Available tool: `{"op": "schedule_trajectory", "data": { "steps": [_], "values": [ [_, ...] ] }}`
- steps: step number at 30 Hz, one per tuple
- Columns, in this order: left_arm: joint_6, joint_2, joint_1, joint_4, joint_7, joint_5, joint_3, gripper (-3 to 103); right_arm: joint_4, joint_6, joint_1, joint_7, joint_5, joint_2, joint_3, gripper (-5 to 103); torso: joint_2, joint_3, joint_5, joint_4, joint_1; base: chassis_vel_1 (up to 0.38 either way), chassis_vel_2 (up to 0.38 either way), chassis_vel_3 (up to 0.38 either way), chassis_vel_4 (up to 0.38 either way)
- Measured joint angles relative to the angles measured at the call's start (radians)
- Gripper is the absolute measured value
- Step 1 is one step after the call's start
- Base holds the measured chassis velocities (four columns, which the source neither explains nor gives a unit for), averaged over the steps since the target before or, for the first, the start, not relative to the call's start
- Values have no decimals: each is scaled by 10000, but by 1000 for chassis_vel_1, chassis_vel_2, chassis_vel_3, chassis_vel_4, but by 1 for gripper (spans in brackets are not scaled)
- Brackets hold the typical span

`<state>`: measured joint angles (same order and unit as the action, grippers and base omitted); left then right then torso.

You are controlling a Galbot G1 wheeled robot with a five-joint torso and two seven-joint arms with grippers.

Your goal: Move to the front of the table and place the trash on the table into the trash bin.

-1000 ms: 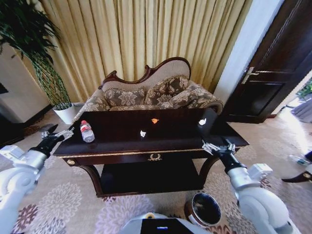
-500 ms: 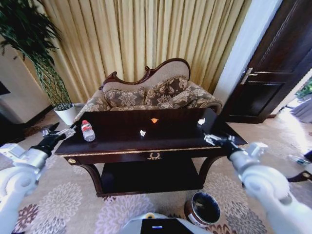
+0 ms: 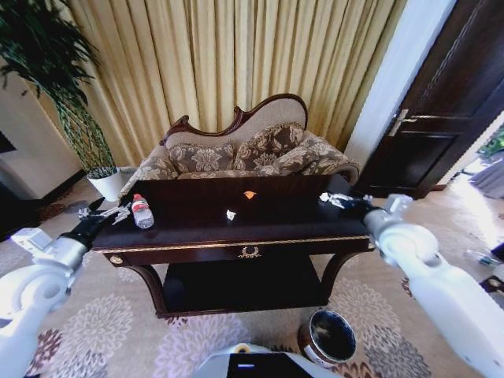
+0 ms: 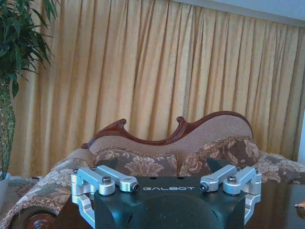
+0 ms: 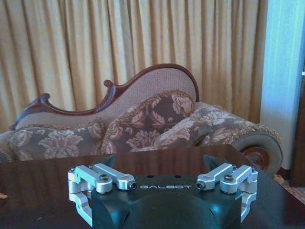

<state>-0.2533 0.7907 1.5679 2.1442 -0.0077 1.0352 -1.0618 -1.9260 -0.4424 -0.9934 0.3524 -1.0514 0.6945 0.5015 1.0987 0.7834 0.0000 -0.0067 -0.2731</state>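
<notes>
Both grippers hovering at the table's (image 3: 236,232) ends.
Your left gripper (image 3: 113,213), jaws spread, is sitting just beside the plastic bottle (image 3: 142,212); your right gripper (image 3: 335,199), also spread, is reaching the white scrap (image 3: 324,196).

A dark glossy tabletop (image 3: 276,224) with gold trim is seen before a patterned sofa (image 3: 244,153) and yellow curtains (image 3: 228,55). A clear bottle (image 3: 141,211) with a red cap is found standing near the left end. A white scrap (image 3: 230,214) is seen near the middle and an orange scrap (image 3: 250,194) farther back. The left gripper (image 3: 110,213) is held just beside the bottle, fingers spread. The right gripper (image 3: 335,200) is held over the right end, at another white scrap (image 3: 324,196). A round dark trash bin (image 3: 328,338) is seen on the carpet (image 3: 134,323).
</notes>
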Motion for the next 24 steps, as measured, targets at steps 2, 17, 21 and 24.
{"op": "schedule_trajectory", "data": {
  "steps": [2, 17, 21, 24],
  "values": [
    [0, -51, -40, -38, -28, 8, -40, 100, 573, 0, 678, 102, 67, 101, -619, 100, 0, 0, 3, -5, -1, 0, 0, 0, 0],
    [17, -20, -130, -51, -65, 85, 72, 100, 2600, 28, 2572, -47, 706, 796, -2447, 100, 0, 0, 0, -4, 0, 0, 0, 0, 0],
    [65, -32, -186, -124, -29, 84, 111, 100, 2952, 11, 2643, 169, 816, 1028, -2618, 100, 0, -1, 1, -3, -1, 0, 0, 0, 0],
    [109, -25, -198, -163, -10, 74, 149, 100, 3022, -24, 2645, 288, 821, 1067, -2641, 100, 0, -1, 0, -3, -1, 0, 0, 0, 0]
  ]
}}
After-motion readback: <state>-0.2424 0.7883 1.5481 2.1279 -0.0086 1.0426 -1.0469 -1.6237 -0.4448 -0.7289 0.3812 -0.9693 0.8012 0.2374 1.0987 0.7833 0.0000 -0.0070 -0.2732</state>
